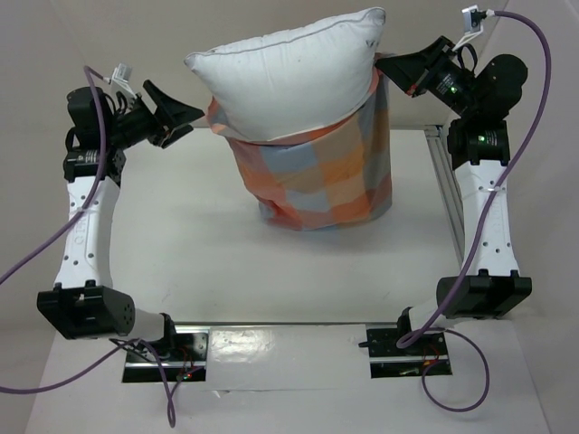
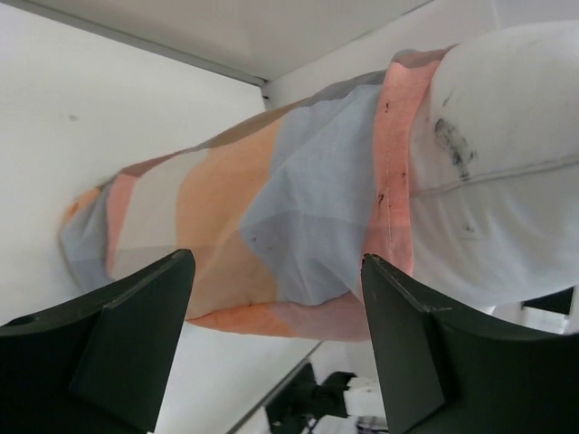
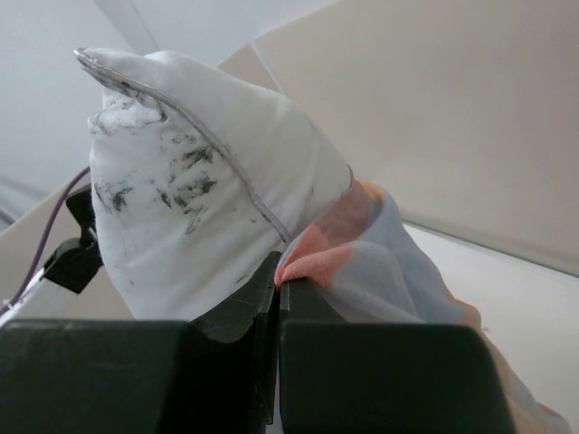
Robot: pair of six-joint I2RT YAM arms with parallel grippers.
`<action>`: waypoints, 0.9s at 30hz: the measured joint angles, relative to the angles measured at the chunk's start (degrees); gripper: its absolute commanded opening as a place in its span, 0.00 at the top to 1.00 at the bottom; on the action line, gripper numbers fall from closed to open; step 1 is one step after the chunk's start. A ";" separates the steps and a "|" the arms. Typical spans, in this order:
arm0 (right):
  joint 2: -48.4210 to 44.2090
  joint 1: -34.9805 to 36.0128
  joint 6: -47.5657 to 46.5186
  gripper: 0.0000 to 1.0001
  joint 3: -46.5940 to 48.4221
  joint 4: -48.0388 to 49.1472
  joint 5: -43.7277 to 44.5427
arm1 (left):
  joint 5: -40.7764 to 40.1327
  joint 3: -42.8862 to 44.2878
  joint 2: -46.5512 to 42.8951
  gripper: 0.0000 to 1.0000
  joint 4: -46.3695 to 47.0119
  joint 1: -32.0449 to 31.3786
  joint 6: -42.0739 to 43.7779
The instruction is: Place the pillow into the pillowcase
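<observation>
Top external: right fingers (image 1: 398, 68) pinch pillowcase (image 1: 312, 181) rim around pillow (image 1: 289, 77); left fingers (image 1: 176, 107) released.

Pillowcase (image 1: 312, 185) on white table (image 1: 181, 249)

Bright, even, diffuse light. Soft shadow on desk (image 1: 237, 237) beside pillowcase (image 1: 317, 181). Wrist views: near jaws dark, slightly soft-focused.

The pillowcase (image 1: 317, 176) stands on the bench (image 1: 181, 244) toward 12 o'clock. The pillow (image 1: 289, 77) sits half inside it. The left end effector (image 1: 192, 125) is just beside its rim at 9 o'clock. The right end effector (image 1: 382, 63) touches the rim at 3 o'clock.
</observation>
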 measured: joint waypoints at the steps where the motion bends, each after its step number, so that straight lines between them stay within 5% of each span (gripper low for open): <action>1: 0.00 0.11 0.00 1.00 0.04 0.00 0.00 | -0.76 0.31 -0.42 0.09 -0.92 0.00 0.74; 11: 0.00 1.51 -0.17 1.00 0.79 -0.63 0.15 | -4.57 2.45 -4.83 0.11 -2.89 -1.31 4.87; 19: 0.11 2.60 -0.22 1.00 1.73 -1.79 0.22 | -11.98 10.73 -2.91 0.17 -8.92 -8.68 11.76; 27: 0.13 2.75 -0.42 1.00 1.92 -2.36 0.48 | -21.33 13.66 -0.28 0.31 -14.53 -12.26 16.33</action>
